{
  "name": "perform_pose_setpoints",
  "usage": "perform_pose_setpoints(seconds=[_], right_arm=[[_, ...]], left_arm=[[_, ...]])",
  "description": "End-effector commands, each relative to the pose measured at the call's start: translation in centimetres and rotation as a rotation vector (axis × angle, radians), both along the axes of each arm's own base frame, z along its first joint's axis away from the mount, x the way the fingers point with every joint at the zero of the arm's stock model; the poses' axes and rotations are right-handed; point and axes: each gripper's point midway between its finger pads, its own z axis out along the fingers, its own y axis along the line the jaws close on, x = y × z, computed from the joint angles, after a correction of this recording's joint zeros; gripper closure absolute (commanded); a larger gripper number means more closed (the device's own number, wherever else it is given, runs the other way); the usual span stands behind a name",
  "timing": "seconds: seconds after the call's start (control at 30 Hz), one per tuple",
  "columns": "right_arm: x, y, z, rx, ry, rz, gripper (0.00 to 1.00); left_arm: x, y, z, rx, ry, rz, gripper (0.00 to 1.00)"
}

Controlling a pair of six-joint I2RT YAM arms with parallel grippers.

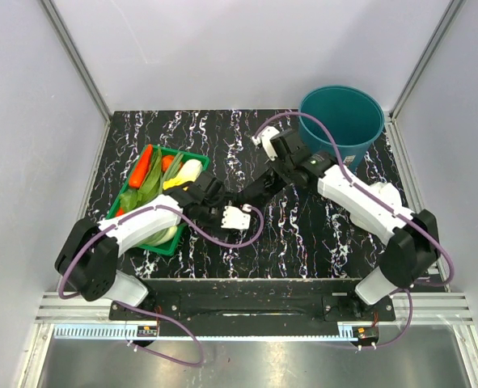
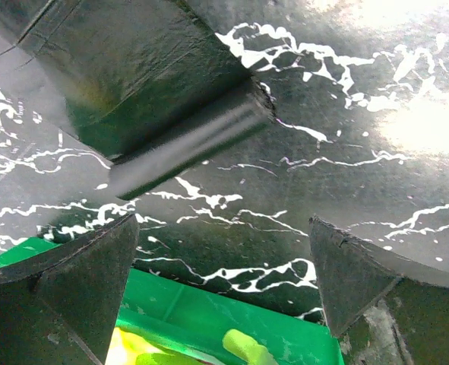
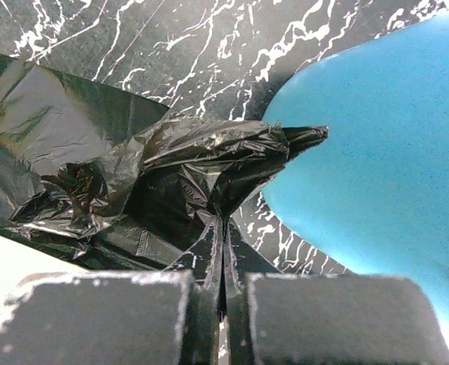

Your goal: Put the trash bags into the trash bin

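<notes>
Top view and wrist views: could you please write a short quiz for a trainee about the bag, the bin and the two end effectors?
1. True or false: the right end effector is shut on the bag.
2. Where does the bin stand on the table? A far right corner; B near left corner; C centre.
3. Fill in: the left end effector is ____, holding nothing.
Key: 1 true; 2 A; 3 open.
</notes>
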Motion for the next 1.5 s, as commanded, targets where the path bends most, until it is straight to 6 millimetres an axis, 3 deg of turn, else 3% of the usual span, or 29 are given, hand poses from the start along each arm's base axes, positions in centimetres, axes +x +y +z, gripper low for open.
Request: perform_pose_setpoints(seconds=[0.0, 0.13, 0.23, 0.4, 0.67, 0.87, 1.1, 1.23, 1.47], right_arm=[[-0.6, -1.1, 6.1, 0.054, -0.11, 0.0, 1.0], [-1.3, -1.0, 8.7, 0.092, -0.129, 0.02, 1.0], [-1.3, -1.0, 9.4, 0.096, -0.142, 0.024, 1.0], [-1.3, -1.5, 9.5, 0.079, -0.15, 0.015, 1.0], [-1.4, -3.0, 10.9, 0.034, -0.204, -0.007, 1.0], [-1.6, -5.2, 9.9, -0.016, -0.21, -0.043, 1.0], [-3.1, -7.4, 10.3, -0.033, -0.231, -0.077, 1.0], [-4.1, -7.6, 11.5, -0.004, -0.231, -0.07, 1.0], [-4.7, -6.8, 14.5, 0.068, -0.246, -0.038, 1.0]], left_arm=[[3.0, -3.0, 3.6, -0.106, -0.154, -0.04, 0.02], [3.3, -3.7, 5.0, -0.134, -0.198, -0.051, 0.01], [3.1, -4.1, 5.2, -0.14, -0.205, -0.078, 0.01], [2.1, -3.7, 3.4, -0.093, -0.177, -0.119, 0.01], [1.2, -3.2, 2.3, -0.064, -0.145, -0.135, 0.01], [0.8, -1.8, 0.7, -0.012, -0.143, -0.12, 0.01], [0.3, -2.5, 0.5, -0.044, -0.122, -0.144, 0.01], [0.3, -3.4, 1.1, -0.074, -0.121, -0.153, 0.01], [0.9, -5.2, 4.0, -0.18, -0.146, -0.113, 0.01]])
